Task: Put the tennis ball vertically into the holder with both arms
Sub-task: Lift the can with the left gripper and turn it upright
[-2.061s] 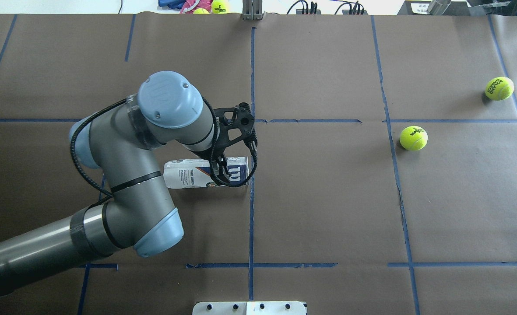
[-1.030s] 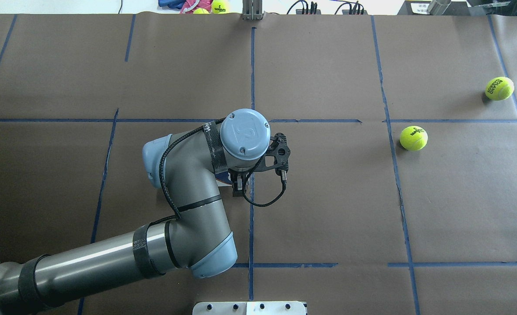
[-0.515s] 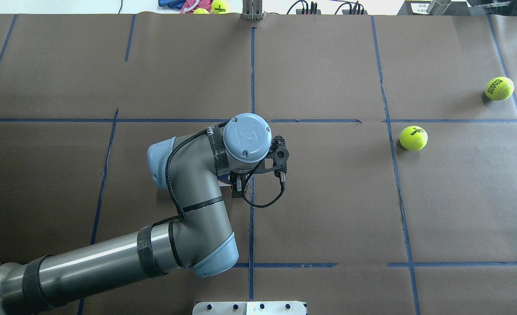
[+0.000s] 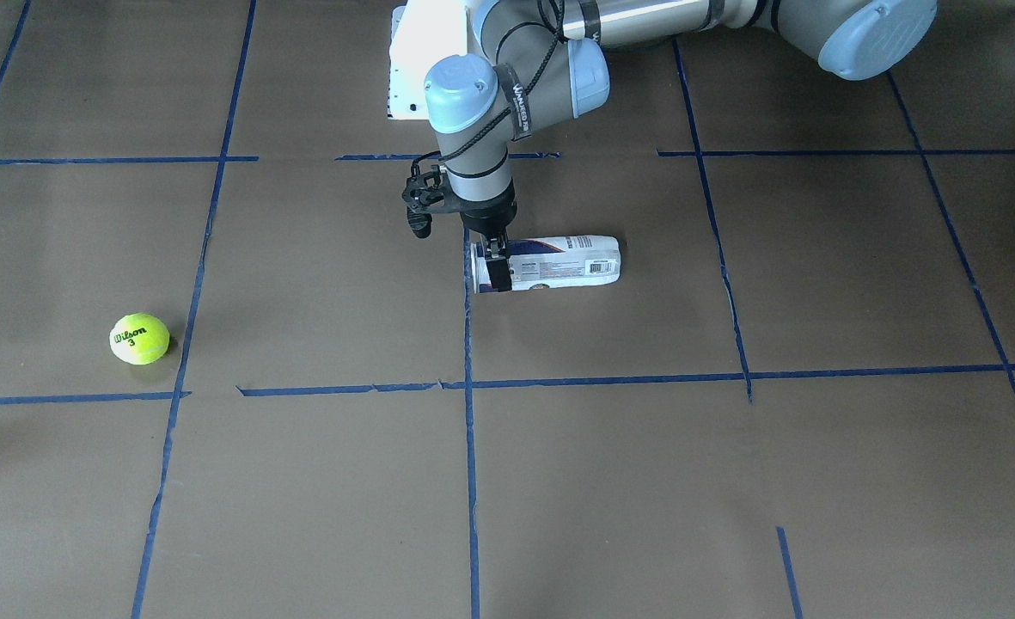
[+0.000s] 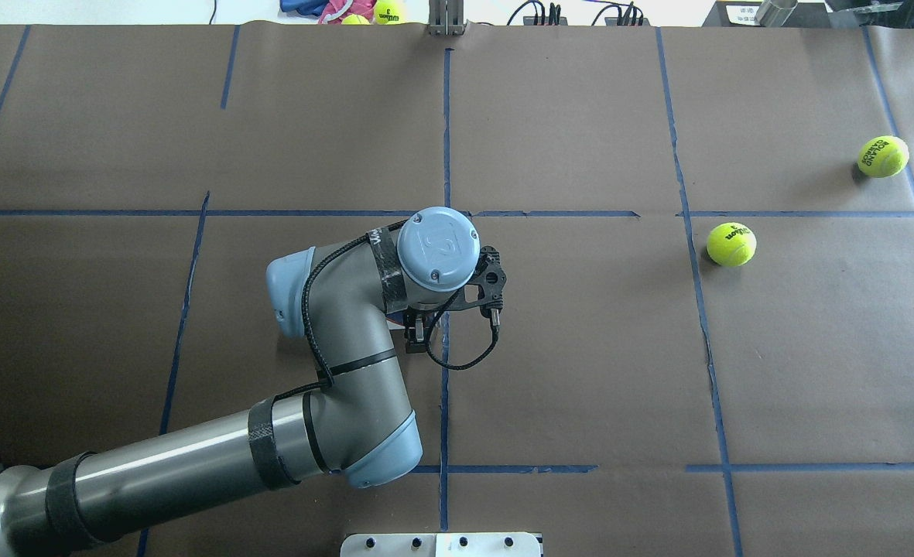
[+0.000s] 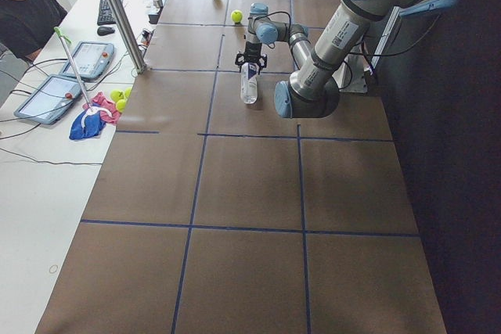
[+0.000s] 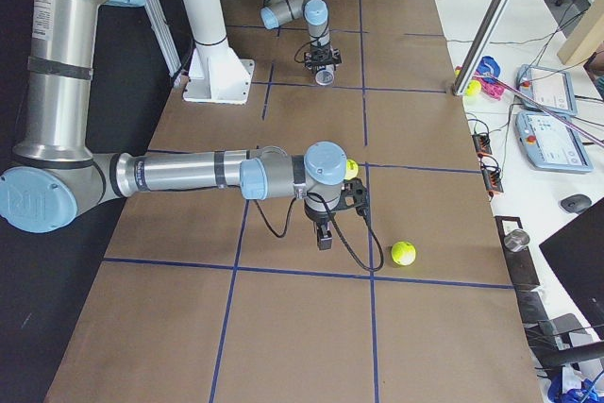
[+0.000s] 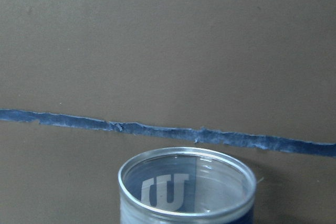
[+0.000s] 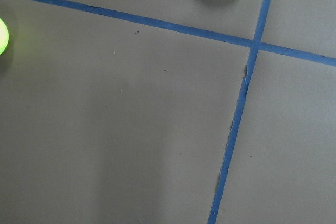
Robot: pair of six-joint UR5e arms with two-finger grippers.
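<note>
tennis ball (image 4: 139,339) printed wilson 3 sits loose on the counter (image 4: 730,481) on the robot's right side, well apart from the can (image 4: 559,262) and touched by nothing. the can lies on its side near the middle, its open mouth turned toward the ball's side and just at a blue tape line (image 4: 467,344). as it lies nothing could drop in from above, so i judge it must be stood mouth-up first. that would explain the left end effector (image 4: 495,260), which points straight down with one finger on each side of the can close to the mouth. the fingers look snug against the wall, but whether they press it i cannot tell. the left wrist view looks across the mouth, and no ball shows inside. the right end effector (image 7: 324,239) hangs above the counter near the ball, likely placed there to take it; it shows only in a side view, so open or closed i cannot tell. counted: one can; two arms, the left arm (image 5: 333,363) and the right arm (image 7: 189,175); two balls on the counter, the second ball (image 5: 883,156) farther out with different lettering; and two spare balls (image 5: 389,11) beyond the far edge of the paper.
</note>
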